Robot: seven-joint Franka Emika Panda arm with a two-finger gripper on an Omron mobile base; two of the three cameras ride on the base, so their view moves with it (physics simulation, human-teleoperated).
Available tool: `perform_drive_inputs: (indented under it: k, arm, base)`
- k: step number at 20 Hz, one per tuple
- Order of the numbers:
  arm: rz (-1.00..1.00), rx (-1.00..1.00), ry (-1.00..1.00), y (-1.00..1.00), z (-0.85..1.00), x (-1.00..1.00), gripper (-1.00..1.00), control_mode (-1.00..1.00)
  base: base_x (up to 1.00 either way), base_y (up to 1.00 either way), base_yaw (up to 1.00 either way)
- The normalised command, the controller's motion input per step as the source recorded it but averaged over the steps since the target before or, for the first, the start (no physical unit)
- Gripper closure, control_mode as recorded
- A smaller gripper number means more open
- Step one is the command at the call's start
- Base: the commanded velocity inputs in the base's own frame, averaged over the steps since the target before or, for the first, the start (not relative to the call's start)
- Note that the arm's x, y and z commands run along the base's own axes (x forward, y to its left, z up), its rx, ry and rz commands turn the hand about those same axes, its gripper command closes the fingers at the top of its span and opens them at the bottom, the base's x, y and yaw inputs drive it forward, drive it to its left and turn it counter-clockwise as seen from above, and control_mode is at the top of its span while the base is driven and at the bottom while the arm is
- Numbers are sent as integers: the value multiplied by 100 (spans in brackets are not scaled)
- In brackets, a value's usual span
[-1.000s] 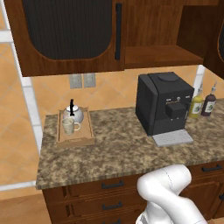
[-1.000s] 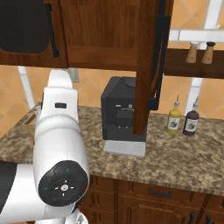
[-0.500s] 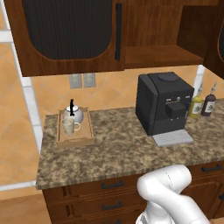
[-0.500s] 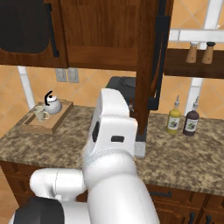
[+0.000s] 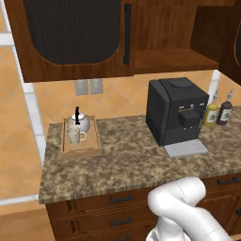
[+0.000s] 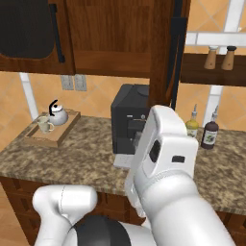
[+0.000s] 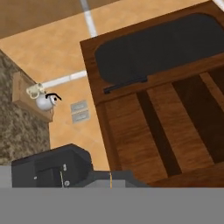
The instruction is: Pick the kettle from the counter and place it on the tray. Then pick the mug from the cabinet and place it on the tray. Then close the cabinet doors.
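Since earlier, my arm has swung right; claw closed, empty; remaining dark-wood arch-panelled cabinet door [image 6: 166,53] at 12 o'clock: rigid, hinged, push its outer edge.

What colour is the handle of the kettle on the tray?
Black: a thin arched handle on the silver-white kettle, which sits on the wooden tray. Clearest in the right base view.
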Motion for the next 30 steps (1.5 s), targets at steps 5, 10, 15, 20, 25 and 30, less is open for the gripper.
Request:
perform_drive_inputs:
  k: [5,10,15,20,25,30]
  arm:
    - [0,0,-2,-60,-34,56,100,-100]
    - [0,0,-2,-46,-35,80,100,-100]
    - [0,2,-6,-30,-20,87,100,-100]
    - [1,3,-19,-2,13,62,100,-100]
    - [0,0,-16,84,32,12,100,-100]
    - [0,-5,-11,100,38,0,100,-100]
  base:
    - [0,0,0]
    - [0,0,0]
    - [0,0,0]
    - [0,0,0]
    - [0,0,0]
    - [0,0,0]
